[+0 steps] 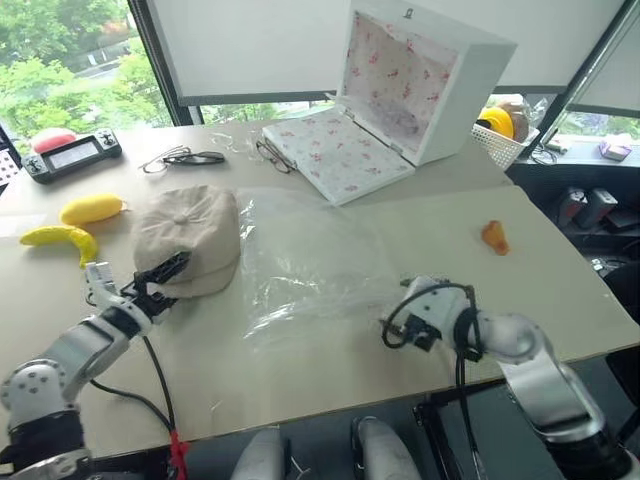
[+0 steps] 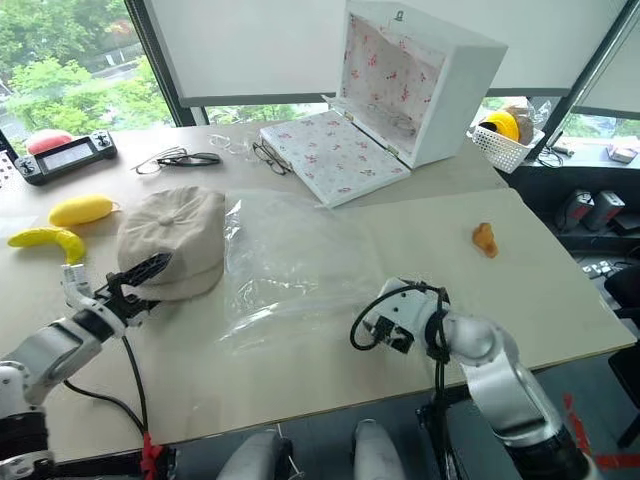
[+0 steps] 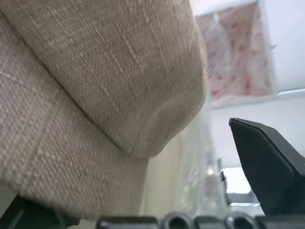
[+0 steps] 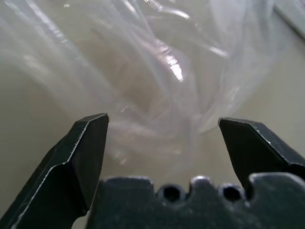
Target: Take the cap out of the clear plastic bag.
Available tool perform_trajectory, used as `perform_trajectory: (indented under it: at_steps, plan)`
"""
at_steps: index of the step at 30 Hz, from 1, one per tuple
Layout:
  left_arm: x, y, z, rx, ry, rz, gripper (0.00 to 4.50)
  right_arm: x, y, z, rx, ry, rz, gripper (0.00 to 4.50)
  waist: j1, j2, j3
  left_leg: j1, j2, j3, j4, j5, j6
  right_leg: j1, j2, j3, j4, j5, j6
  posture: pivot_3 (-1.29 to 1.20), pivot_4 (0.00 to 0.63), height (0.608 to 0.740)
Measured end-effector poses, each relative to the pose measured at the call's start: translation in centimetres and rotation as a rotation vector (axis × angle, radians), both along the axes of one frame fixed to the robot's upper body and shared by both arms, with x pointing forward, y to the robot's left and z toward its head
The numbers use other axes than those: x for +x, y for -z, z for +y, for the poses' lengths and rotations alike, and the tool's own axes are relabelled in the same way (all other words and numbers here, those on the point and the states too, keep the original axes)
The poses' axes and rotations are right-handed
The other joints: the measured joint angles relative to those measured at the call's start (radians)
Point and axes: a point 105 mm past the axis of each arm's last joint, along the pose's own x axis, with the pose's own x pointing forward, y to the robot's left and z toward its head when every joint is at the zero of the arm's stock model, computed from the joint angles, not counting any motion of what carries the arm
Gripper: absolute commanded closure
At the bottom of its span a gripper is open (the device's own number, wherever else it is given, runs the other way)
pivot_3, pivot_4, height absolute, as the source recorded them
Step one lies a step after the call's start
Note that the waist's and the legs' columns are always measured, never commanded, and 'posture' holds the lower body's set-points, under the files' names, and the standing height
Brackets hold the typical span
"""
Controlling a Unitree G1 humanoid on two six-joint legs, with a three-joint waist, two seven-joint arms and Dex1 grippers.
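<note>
The beige cap (image 1: 190, 238) lies crown up on the table, outside the clear plastic bag (image 1: 310, 265) and touching its left edge. The bag lies flat and crinkled at the table's middle, with nothing in it. My left gripper (image 1: 165, 282) is open at the cap's near rim; in the left wrist view the cap (image 3: 95, 95) looms close, partly between the spread fingers (image 3: 267, 167). My right gripper (image 1: 393, 322) is open at the bag's near right corner, with the crumpled bag (image 4: 157, 76) just ahead of its fingertips (image 4: 93, 138) and nothing held.
An open white box (image 1: 470, 80) with floral lining stands at the back. Two pairs of glasses (image 1: 190, 158) and a game console (image 1: 70, 155) lie at the back left. A banana (image 1: 60, 238) and a yellow fruit (image 1: 92, 208) lie left of the cap, and a small orange thing (image 1: 494, 236) lies at the right.
</note>
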Motion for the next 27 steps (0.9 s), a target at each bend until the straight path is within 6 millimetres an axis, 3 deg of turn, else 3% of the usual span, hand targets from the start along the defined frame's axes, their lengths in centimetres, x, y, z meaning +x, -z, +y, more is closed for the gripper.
perform_trajectory:
  at_steps: [3, 6, 11, 14, 20, 23, 27]
  plan:
    - [-0.7, -0.2, 2.0, 0.182, 0.008, -0.007, 0.0, -1.6, -2.5, -1.0, 0.156, -0.008, 0.064, 0.02, 0.004, 0.0, 0.0, 0.0, 0.002, 0.0, 0.0, 0.0, 0.0, 0.0, 0.0, -0.001, 0.0, -0.001, -0.001, 0.0, 0.15, 0.74]
    - [-0.5, -1.5, 3.6, 0.339, -0.01, -0.059, 0.0, -1.8, -5.0, -2.6, 0.28, 0.039, 0.044, 0.02, 0.008, 0.0, 0.0, 0.0, 0.002, 0.002, -0.001, 0.0, 0.0, 0.001, -0.001, -0.002, -0.001, -0.002, 0.0, 0.0, 0.15, 0.74]
    - [1.1, -4.8, 4.9, 0.39, -0.088, -0.184, 0.0, 0.3, -8.2, -5.0, 0.475, 0.191, -0.074, 0.02, 0.011, 0.0, 0.001, -0.001, 0.003, 0.002, 0.0, 0.0, 0.0, 0.0, -0.001, -0.002, 0.0, -0.001, 0.0, 0.0, 0.15, 0.74]
    - [1.6, -6.3, 5.9, 0.432, -0.147, -0.231, 0.0, 1.4, -8.1, -6.6, 0.494, 0.305, -0.093, 0.02, 0.008, 0.0, 0.001, -0.002, 0.001, 0.002, -0.003, 0.0, 0.0, -0.002, -0.002, -0.002, 0.0, 0.002, -0.005, 0.0, 0.15, 0.74]
    - [0.9, -3.5, 7.1, 0.493, -0.142, -0.121, 0.0, 1.3, -6.7, -7.0, 0.516, 0.349, -0.03, 0.02, -0.001, 0.0, 0.001, -0.002, 0.002, 0.007, -0.006, -0.001, 0.0, -0.004, -0.001, -0.001, 0.0, 0.003, -0.007, 0.0, 0.15, 0.74]
    - [-1.9, -1.5, 7.3, 0.43, -0.064, -0.1, 0.0, 0.4, -6.3, -6.3, 0.468, 0.293, 0.006, 0.02, -0.009, 0.0, 0.001, 0.0, 0.004, 0.012, -0.007, -0.001, 0.002, -0.004, -0.001, 0.0, 0.0, -0.001, -0.001, 0.0, 0.15, 0.74]
    - [-4.0, 0.9, 8.9, 0.435, -0.072, -0.041, 0.0, 0.6, -6.4, -6.2, 0.473, 0.298, -0.005, 0.02, -0.002, 0.0, 0.002, 0.001, 0.005, 0.014, -0.007, -0.001, 0.002, -0.003, -0.001, 0.0, 0.0, -0.002, -0.001, 0.0, 0.15, 0.74]
